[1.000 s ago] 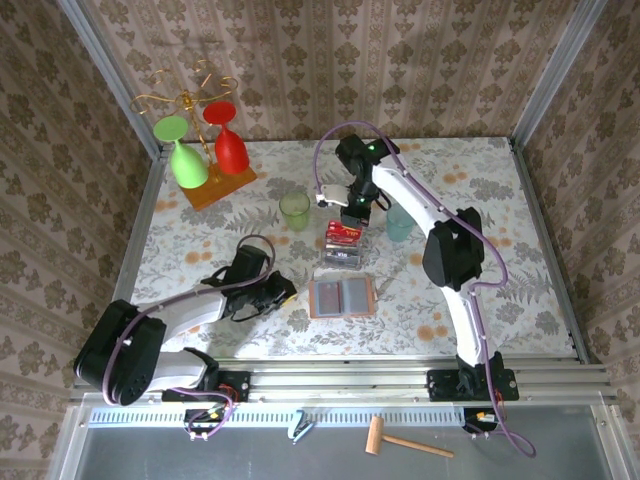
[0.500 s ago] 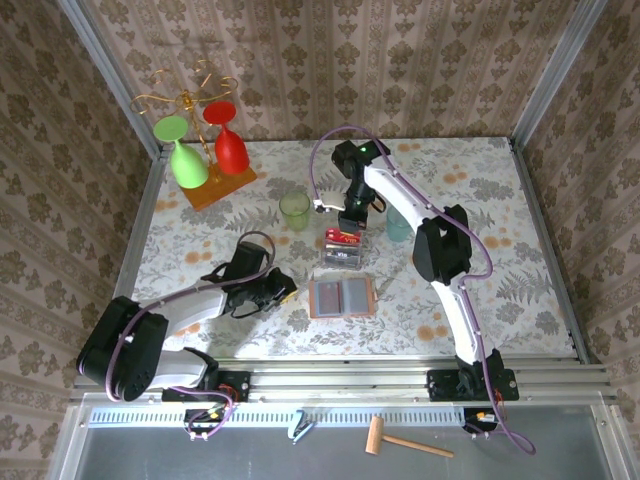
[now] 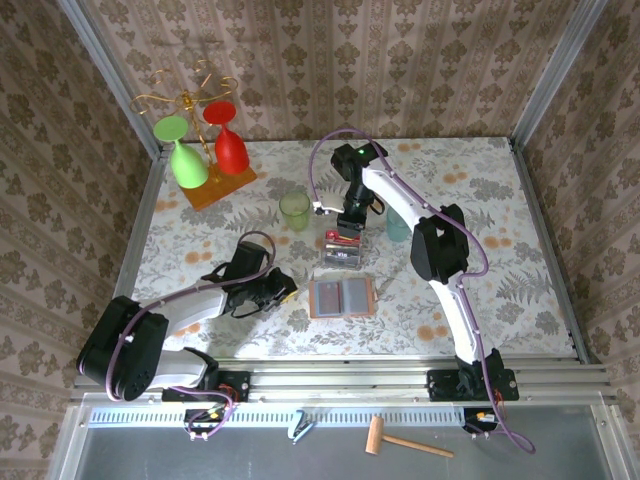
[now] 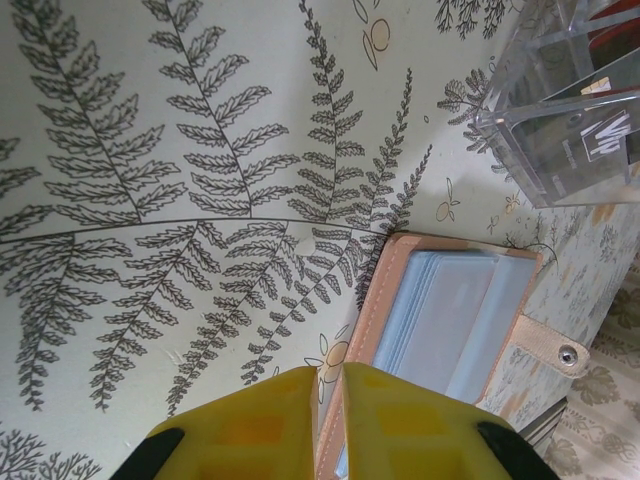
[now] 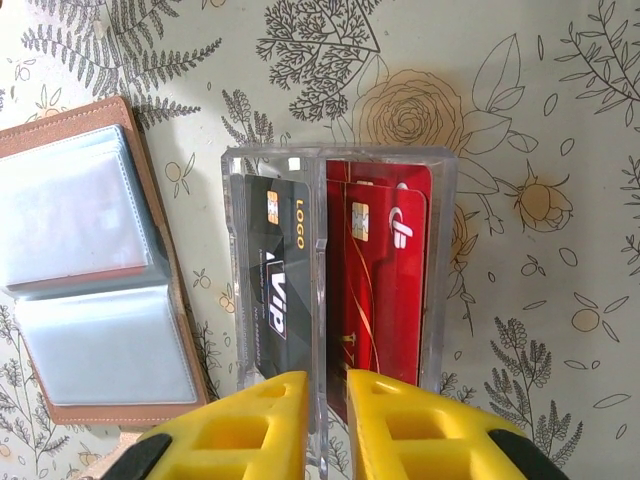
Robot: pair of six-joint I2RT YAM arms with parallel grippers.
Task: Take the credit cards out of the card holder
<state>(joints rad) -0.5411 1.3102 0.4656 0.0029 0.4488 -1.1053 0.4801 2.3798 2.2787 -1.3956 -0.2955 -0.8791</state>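
Above the clear tray [image 5: 340,156]: my right gripper [image 5: 327,412] hangs fingers-down over one end of the tray's centre divider.
Right gripper state: my yellow fingers stand close together with a slim gap. The divider runs up to that gap, and I cannot tell whether I am pinching it or holding nothing.
Credit cards: both colours are inside the tray, lying flat, one on each side of the divider.
Dark card [image 5: 275,270]: it is in the compartment nearer the card holder, with "VIP" and "LOGO" lettering face up.
Red card [image 5: 385,275]: it is in the other compartment. A second red edge overlaps it, so it looks like more than one card.
Card holder [image 5: 95,285]: it lies open and flat on the worktop [image 3: 500,200], grey-blue pockets up and salmon-pink border showing. It is just beside the tray on the side nearer my bases, apart from it by a thin strip of cloth.
Left gripper [image 4: 330,420]: it sits low over the worktop at the holder's left edge. My fingers are drawn almost together with nothing between them, and I cannot tell if they touch the holder.
Green cup [image 3: 294,211]: it stands upright, left of the tray.
Teal cup [image 3: 398,225]: it stands upright, right of my right gripper.
Glass rack [image 3: 200,150]: it is in the far left corner, with a green and a red glass hanging upside down.
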